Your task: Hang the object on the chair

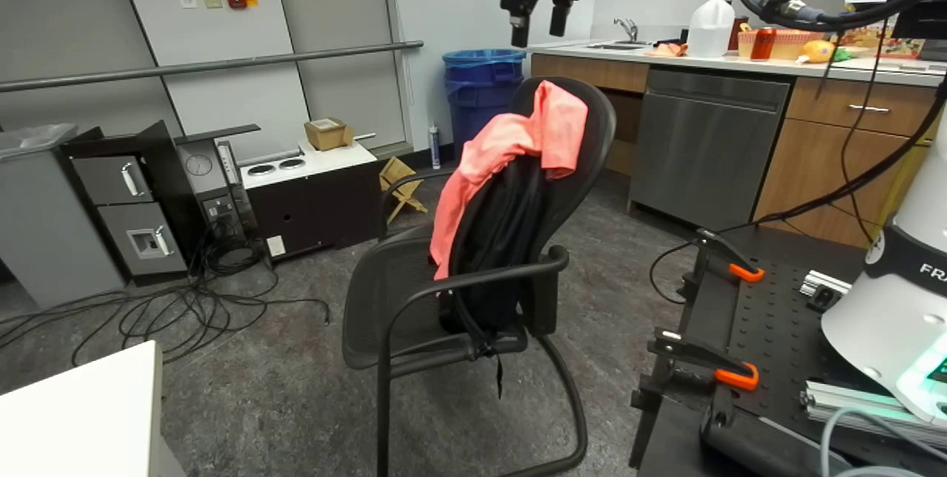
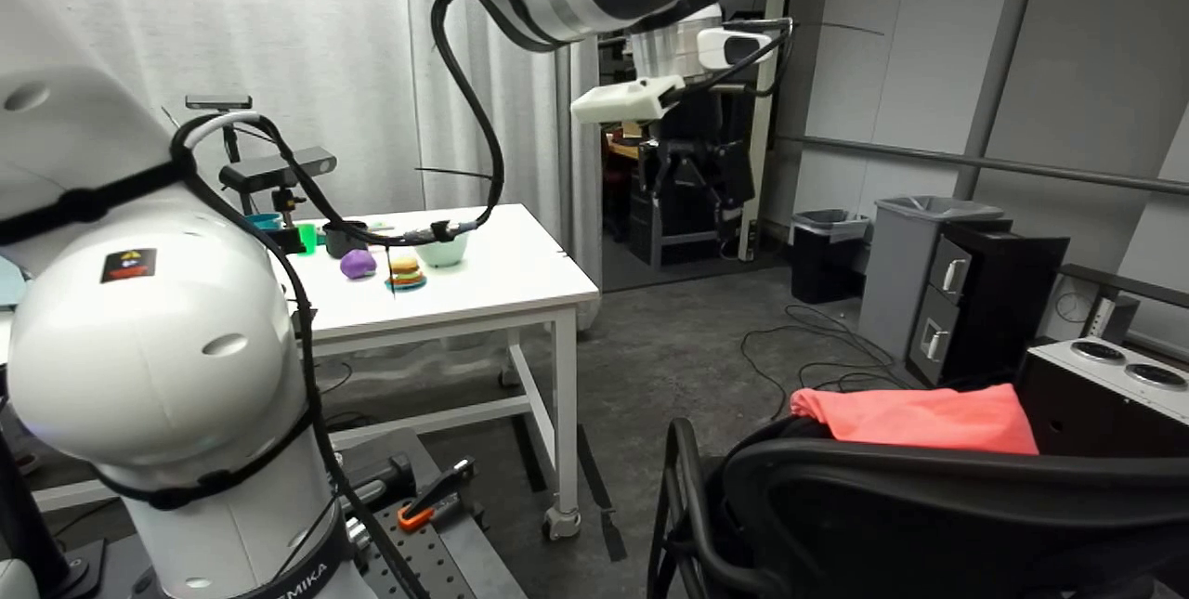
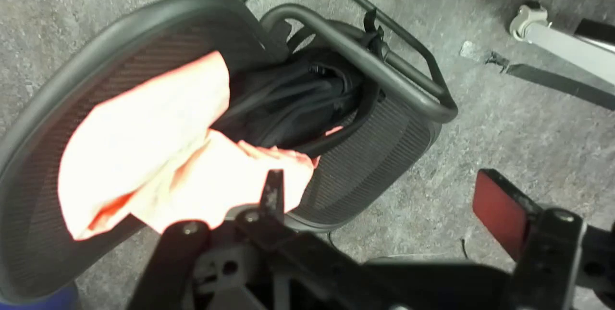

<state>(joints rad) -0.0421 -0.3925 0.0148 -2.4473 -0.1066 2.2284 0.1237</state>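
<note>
The coral-red garment [image 1: 510,138] lies draped on the black chair [image 1: 603,122], over a black fabric item [image 1: 503,233] at the backrest. One part rests near the top of the backrest and a long part hangs down to the seat. In an exterior view, the garment [image 2: 929,418] shows just above the backrest edge [image 2: 929,478]. In the wrist view, it is an overexposed pale patch [image 3: 144,137] against the chair's mesh [image 3: 375,161]. My gripper [image 1: 539,27] is open and empty, above the chair top and apart from the garment. Its spread fingers show in the wrist view [image 3: 379,190].
The chair's armrest [image 1: 473,281] sticks out beside the seat. A black robot table [image 1: 777,314] with orange-tipped clamps stands near the chair. A white table [image 2: 548,274] holds small toys. A counter [image 1: 740,66] and a blue bin [image 1: 481,92] stand behind. Cables [image 1: 214,314] lie on the floor.
</note>
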